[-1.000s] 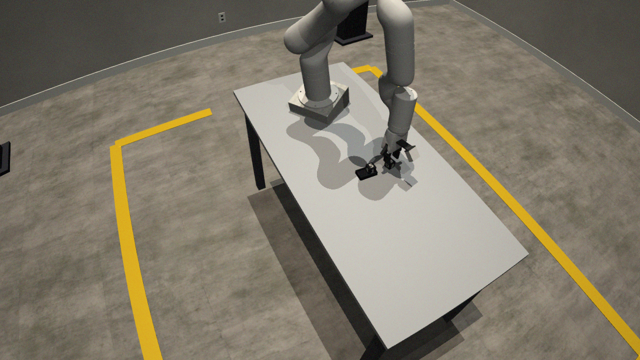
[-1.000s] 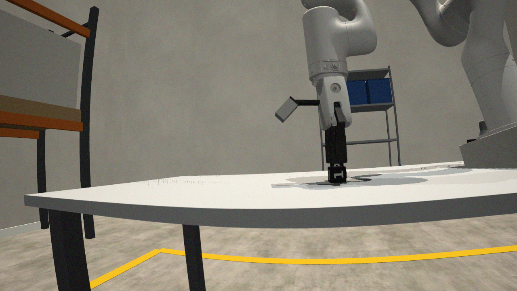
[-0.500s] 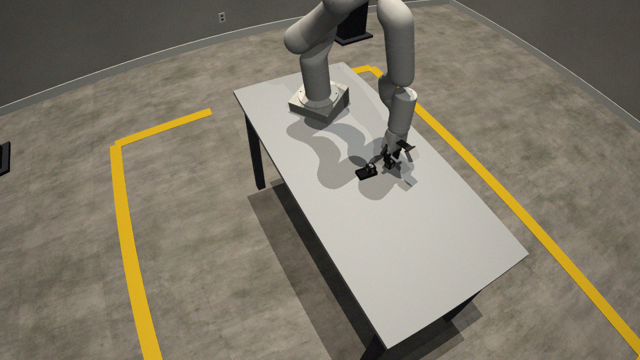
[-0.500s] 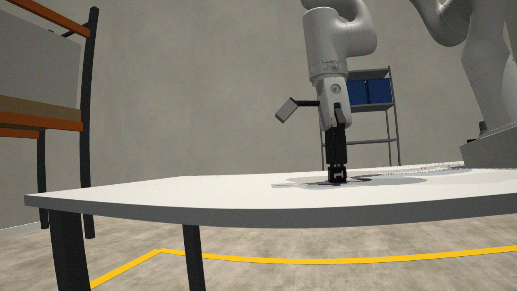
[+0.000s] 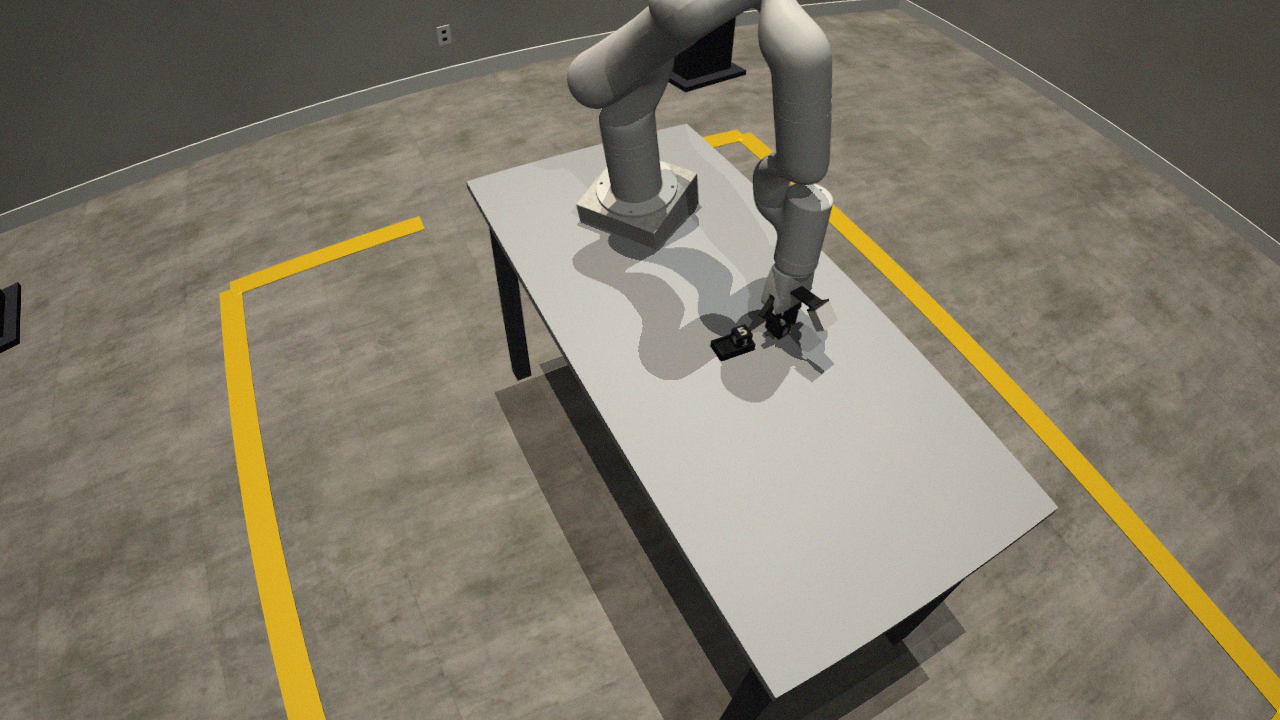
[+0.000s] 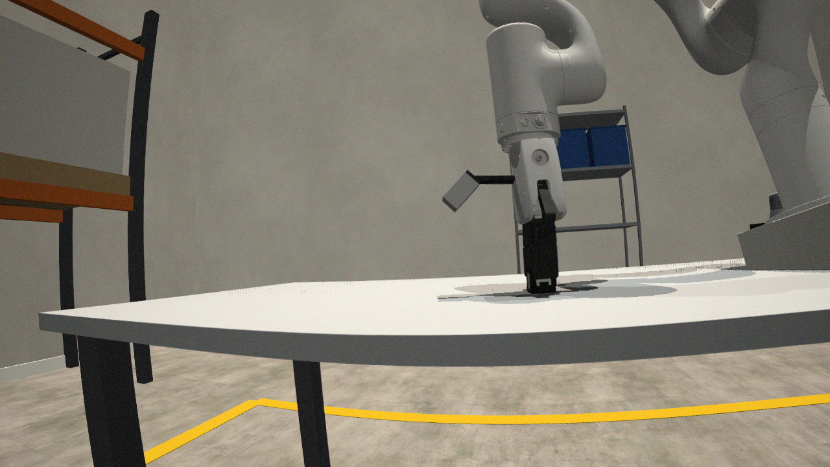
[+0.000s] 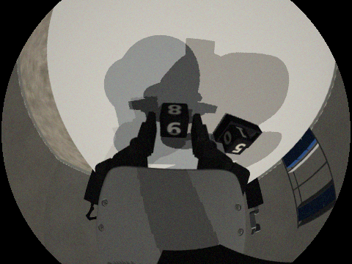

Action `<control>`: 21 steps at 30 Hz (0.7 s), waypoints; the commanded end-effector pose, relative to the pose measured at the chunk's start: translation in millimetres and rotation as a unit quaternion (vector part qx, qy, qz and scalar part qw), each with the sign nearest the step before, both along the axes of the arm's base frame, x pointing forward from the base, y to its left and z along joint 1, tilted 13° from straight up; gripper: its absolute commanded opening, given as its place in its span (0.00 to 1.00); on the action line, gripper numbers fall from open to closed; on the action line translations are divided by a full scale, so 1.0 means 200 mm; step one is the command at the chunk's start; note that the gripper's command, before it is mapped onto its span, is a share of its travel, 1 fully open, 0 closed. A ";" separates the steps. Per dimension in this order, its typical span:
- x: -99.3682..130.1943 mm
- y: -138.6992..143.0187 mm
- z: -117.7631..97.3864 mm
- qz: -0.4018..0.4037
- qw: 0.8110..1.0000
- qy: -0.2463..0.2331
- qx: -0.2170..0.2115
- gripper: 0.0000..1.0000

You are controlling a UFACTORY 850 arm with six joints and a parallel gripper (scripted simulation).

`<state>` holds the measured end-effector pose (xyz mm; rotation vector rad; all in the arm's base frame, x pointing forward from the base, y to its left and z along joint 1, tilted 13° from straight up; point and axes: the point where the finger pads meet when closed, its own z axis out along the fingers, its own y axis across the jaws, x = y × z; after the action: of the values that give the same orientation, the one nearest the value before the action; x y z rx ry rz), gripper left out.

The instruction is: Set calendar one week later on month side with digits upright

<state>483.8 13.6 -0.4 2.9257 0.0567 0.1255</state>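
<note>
Right now the hand points down low over the counter, its fingers spread part-way, one at either side of a loose black cube. The wrist view shows slim gaps between that cube and both fingers, so nothing is pinched. Two of its faces show there, one with an 8, the other with a 6 or 9. Just beside the hand, past one finger, the black tray sits on the counter. At one end of it stands the second cube, showing a 5 and a 0.
</note>
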 end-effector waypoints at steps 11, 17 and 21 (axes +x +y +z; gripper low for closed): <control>0.01 -0.01 -0.04 0.000 1.000 -0.003 0.000 0.49; 0.01 -0.01 -0.04 0.000 1.000 -0.003 0.000 0.49; 0.01 -0.01 -0.04 0.000 1.000 -0.003 0.000 0.49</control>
<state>484.8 11.9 -8.4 2.9250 0.0567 0.1310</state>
